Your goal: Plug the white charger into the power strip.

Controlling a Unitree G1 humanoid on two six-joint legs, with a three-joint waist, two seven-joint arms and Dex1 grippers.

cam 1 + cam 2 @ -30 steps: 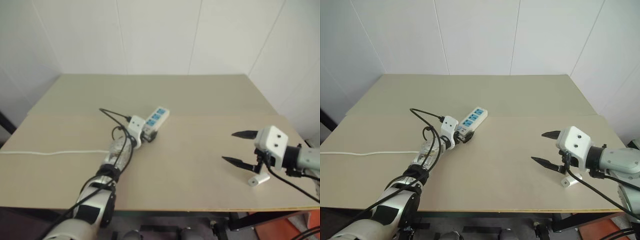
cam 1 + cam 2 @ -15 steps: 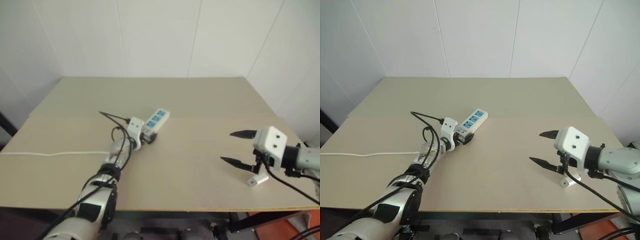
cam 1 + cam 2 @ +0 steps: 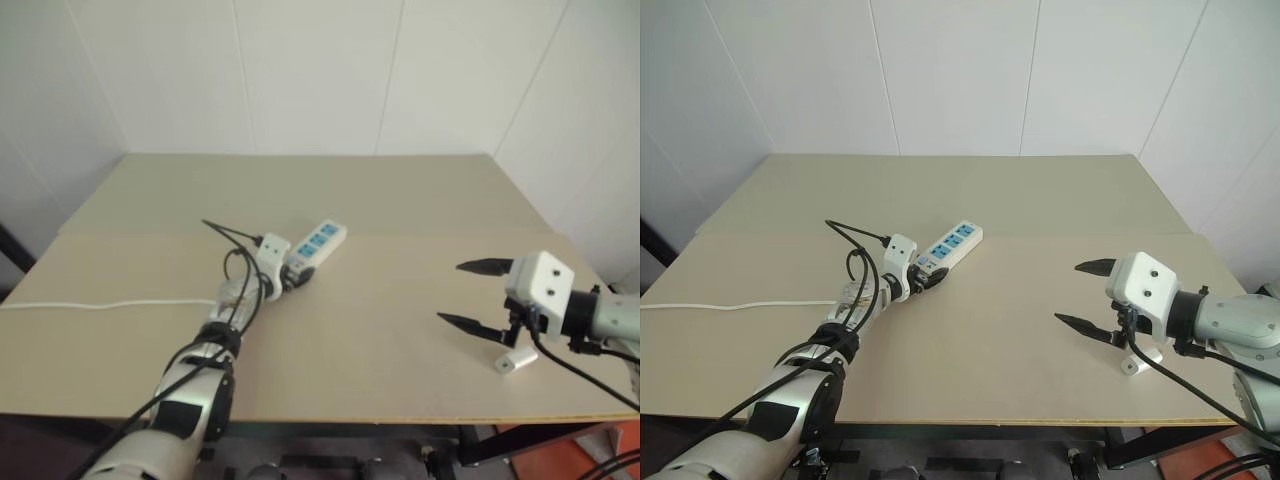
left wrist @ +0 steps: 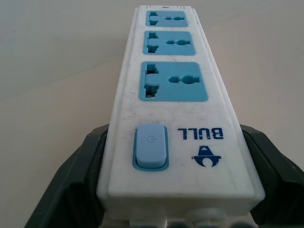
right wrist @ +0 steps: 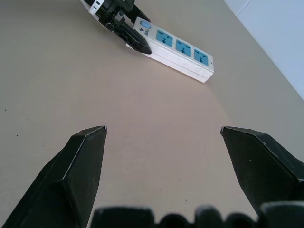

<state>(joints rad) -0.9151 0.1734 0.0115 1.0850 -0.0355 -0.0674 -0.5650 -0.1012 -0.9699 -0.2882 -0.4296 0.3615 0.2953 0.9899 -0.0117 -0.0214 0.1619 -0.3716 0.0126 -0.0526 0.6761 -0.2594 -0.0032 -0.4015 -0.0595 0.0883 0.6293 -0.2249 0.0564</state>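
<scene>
The power strip [image 4: 168, 95] (white, three blue sockets) is clenched in the left jaws; right jaws released.

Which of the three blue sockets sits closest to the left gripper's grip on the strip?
The socket next to the blue switch. The left gripper clamps the power strip at that switch end; the other two sockets lie farther along.

power strip [image 3: 949, 245]: lies on the worktop [image 3: 1020, 200], left of its middle, running slantwise.
left gripper [image 3: 924, 276]: at the strip's near end, fingers [image 4: 83, 166] clamped on both sides.
right gripper [image 3: 1088, 295]: far right of the strip, above the worktop, spread wide.
white charger [image 3: 515, 361]: on the worktop, just beside and below the right gripper.
</scene>
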